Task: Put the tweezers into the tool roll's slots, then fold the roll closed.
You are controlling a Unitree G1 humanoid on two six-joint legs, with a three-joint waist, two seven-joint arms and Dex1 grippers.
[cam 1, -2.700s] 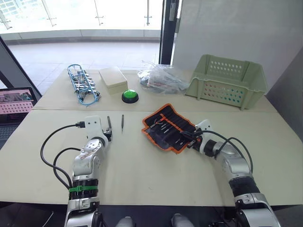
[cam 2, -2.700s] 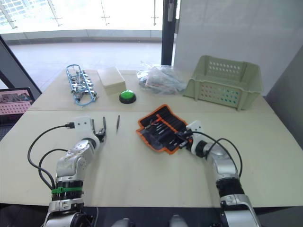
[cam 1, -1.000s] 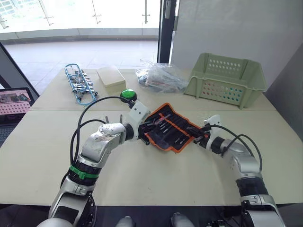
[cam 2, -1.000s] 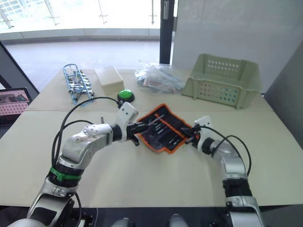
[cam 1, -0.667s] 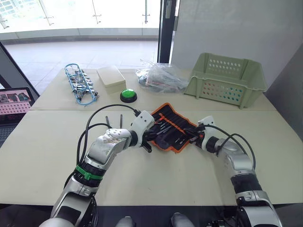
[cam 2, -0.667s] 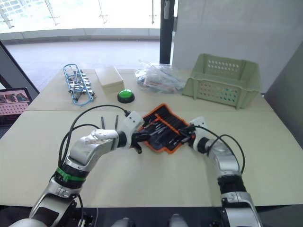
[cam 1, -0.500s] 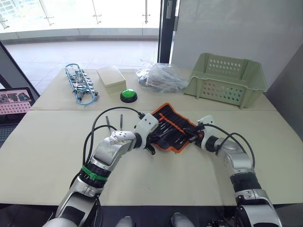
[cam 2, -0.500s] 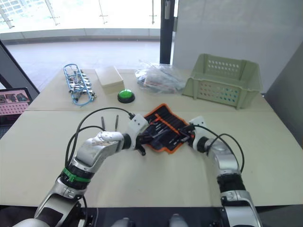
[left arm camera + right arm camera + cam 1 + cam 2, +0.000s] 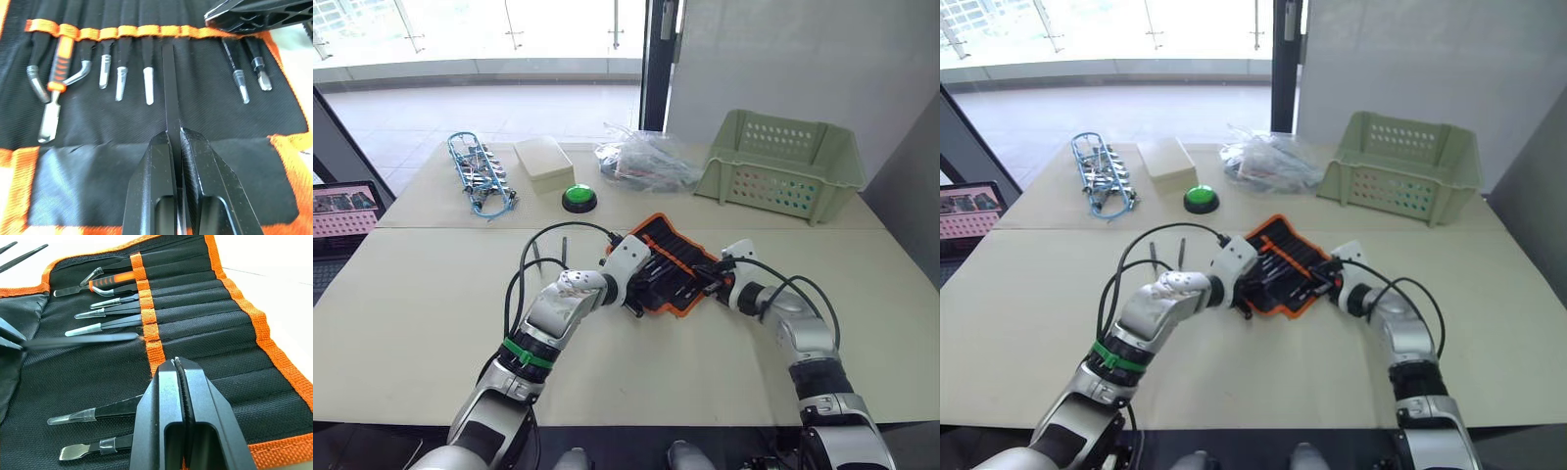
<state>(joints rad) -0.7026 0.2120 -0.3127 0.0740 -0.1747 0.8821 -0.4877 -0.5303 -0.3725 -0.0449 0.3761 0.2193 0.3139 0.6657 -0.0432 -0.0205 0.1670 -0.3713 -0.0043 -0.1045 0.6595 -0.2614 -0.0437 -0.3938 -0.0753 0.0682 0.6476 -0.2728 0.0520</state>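
The tool roll [image 9: 674, 257] lies open on the table, black with orange edging, several metal tools standing in its slots [image 9: 122, 32]. My left gripper [image 9: 176, 134] is shut on one black pair of tweezers [image 9: 169, 83], whose tip touches the orange band at a slot mouth. In the head view that left gripper [image 9: 638, 287] sits over the roll's near left edge. My right gripper [image 9: 178, 363] is shut, its tips down on the roll's fabric at the right edge [image 9: 710, 279]. Two more tweezers [image 9: 536, 253] lie on the table left of the roll.
A green perforated basket [image 9: 783, 166] stands at the back right. A crumpled plastic bag [image 9: 641, 162], a green button [image 9: 578, 199], a beige box [image 9: 546, 164] and a blue wire bundle [image 9: 480, 178] line the back. A laptop [image 9: 342, 211] sits at the far left.
My left arm has carried the tweezers rightward from the table left of the roll over its inner face, up to the slots. The right gripper has stayed on the roll's right edge.
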